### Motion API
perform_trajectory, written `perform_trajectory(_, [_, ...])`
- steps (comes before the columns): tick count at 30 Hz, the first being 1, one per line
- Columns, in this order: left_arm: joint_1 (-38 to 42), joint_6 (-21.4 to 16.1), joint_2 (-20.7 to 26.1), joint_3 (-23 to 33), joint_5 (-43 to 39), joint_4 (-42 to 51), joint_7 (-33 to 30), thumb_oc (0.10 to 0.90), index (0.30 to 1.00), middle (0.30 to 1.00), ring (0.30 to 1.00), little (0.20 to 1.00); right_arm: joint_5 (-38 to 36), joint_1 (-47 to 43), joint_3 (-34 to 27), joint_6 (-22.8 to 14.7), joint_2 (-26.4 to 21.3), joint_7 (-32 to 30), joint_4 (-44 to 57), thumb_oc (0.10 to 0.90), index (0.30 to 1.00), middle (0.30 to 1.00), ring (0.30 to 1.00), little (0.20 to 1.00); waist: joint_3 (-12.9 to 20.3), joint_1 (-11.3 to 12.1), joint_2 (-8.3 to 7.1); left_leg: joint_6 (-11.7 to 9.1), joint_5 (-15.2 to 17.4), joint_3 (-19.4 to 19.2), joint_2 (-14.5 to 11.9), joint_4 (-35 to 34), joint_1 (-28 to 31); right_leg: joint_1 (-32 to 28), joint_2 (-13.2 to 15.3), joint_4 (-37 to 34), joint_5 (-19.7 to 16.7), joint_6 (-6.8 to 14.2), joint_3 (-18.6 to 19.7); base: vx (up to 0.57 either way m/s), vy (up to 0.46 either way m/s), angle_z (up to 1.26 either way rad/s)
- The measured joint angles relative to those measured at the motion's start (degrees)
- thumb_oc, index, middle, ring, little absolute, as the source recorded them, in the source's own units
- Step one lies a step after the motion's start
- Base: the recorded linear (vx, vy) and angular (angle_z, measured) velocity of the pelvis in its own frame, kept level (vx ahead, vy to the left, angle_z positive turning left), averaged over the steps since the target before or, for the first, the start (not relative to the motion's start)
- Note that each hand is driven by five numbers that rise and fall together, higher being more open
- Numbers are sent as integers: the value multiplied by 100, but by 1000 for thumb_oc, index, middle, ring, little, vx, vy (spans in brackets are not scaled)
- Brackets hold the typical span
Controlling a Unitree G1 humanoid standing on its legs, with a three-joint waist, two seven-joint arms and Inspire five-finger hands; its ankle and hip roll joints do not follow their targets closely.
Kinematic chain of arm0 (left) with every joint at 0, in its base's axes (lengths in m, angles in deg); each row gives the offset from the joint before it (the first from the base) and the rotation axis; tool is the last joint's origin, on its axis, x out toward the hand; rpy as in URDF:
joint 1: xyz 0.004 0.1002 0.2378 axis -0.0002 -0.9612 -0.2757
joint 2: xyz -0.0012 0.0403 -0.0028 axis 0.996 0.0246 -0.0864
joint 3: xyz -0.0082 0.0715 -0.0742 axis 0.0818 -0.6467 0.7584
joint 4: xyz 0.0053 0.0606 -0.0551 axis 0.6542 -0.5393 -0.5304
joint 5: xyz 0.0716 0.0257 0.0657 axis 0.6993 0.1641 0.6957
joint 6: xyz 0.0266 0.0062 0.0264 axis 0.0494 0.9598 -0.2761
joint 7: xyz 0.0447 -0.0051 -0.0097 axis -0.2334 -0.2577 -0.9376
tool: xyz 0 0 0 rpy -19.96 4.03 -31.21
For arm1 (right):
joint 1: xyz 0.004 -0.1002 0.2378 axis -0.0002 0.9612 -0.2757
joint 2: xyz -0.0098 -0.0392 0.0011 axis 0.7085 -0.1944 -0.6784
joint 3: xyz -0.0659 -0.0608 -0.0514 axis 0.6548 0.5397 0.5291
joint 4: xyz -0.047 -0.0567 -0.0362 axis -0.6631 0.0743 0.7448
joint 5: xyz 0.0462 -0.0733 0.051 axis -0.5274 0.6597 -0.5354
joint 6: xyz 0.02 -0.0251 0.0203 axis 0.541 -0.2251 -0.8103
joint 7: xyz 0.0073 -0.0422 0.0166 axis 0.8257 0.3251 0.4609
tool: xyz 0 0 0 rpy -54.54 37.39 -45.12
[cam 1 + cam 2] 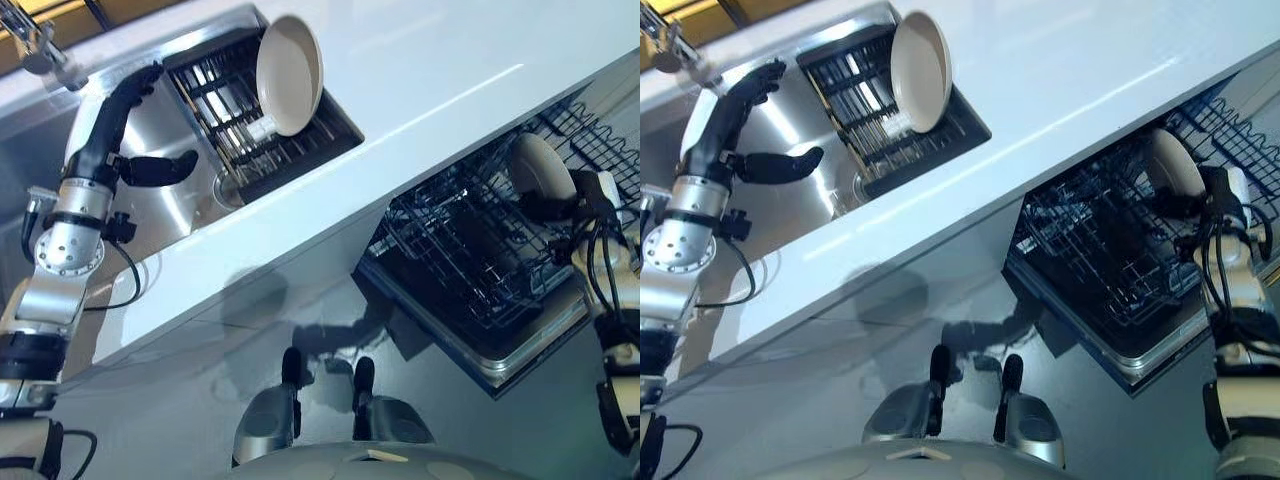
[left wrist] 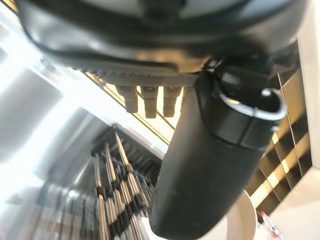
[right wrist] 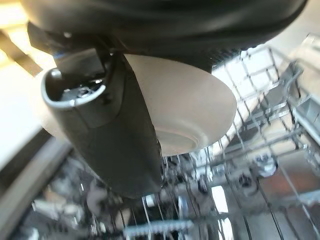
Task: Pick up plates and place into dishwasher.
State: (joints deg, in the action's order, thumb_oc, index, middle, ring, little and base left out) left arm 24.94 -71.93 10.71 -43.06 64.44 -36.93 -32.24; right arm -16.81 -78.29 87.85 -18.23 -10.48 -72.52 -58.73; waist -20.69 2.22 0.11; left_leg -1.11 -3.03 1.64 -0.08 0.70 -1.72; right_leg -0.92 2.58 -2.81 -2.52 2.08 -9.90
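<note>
Right wrist view is giving the best look: the right hand [image 3: 115, 135] is pinching a cream round ceramic plate [image 3: 195, 115] by its rim, thumb across the underside, right above the black wire dishwasher rack [image 3: 260, 165]. The eye views are showing that grip too, and they're showing a second cream plate [image 1: 290, 75] leaning upright in the dark sink rack [image 1: 250, 120], with the left hand [image 1: 125, 130] hovering nearby over the steel sink [image 1: 170, 200], fingers relaxed, holding nothing. These plates are probably stiff, slick and chippy, so grabbing the rim firmly seems smartest.
</note>
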Motion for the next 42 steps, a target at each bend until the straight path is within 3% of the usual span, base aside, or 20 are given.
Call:
perform_trajectory(3, [373,-6,124,-308,-153,7,-3,800,900,900,900,900,-3,-394,425,428,-6,396,-611,100,300,300,300,200,-177,72,4,-2,3,-22,-1,3,-40,75,3,50,-5,-8,18,-32,-33,-5])
perform_trajectory(9, [864,-12,386,-697,-214,-176,-44,800,900,900,900,900,0,-1196,596,568,-131,662,-1042,100,300,300,300,200,-500,63,8,35,84,-147,21,231,-203,274,52,226,-12,-17,49,-80,-17,-11])
perform_trajectory(10, [951,-13,398,-734,-214,-178,-44,800,900,900,900,900,0,-1272,609,589,-135,686,-1049,284,458,458,458,384,-502,64,6,46,92,-153,22,293,-303,362,52,269,-16,-23,75,-70,13,-6])
perform_trajectory(11, [1030,-13,398,-766,-215,-182,-52,800,900,900,900,900,-3,-1333,620,589,-134,709,-1050,800,900,900,900,900,-531,65,6,47,92,-157,21,326,-354,423,53,308,-23,-34,107,-41,12,-6])
perform_trajectory(15, [1065,-13,401,-839,-227,-182,-66,800,900,900,900,900,-36,-1428,688,690,-134,699,-1052,800,900,900,900,900,-568,62,10,53,97,-170,26,393,-404,477,60,369,-29,-43,140,-38,36,-2])
perform_trajectory(21, [1059,-13,405,-833,-371,-183,-146,800,900,900,900,900,-64,-1393,807,692,-135,221,-986,800,900,900,900,900,-637,62,28,62,90,-195,31,398,-395,478,64,375,-54,-77,171,-1,75,-2])
perform_trajectory(27, [816,-13,369,-744,-356,-171,-210,800,900,900,900,900,-71,-817,456,421,-124,-387,342,800,900,900,900,900,-637,15,27,78,77,-307,26,161,-56,268,60,300,-57,-78,240,29,86,-10])
perform_trajectory(33, [320,-14,149,-225,-222,-139,-291,800,900,900,900,900,143,-6,-234,-3,-87,-825,1575,800,900,900,900,900,-631,-49,23,76,74,-312,29,-115,411,-169,43,60,-58,-77,249,16,105,-2])
perform_trajectory(42, [-123,-13,-143,390,322,313,-318,800,900,900,900,900,471,824,-874,-106,242,-522,2914,800,900,900,900,900,-602,-97,5,84,56,-319,34,-316,699,-361,31,-27,-59,-75,290,-35,112,-5])
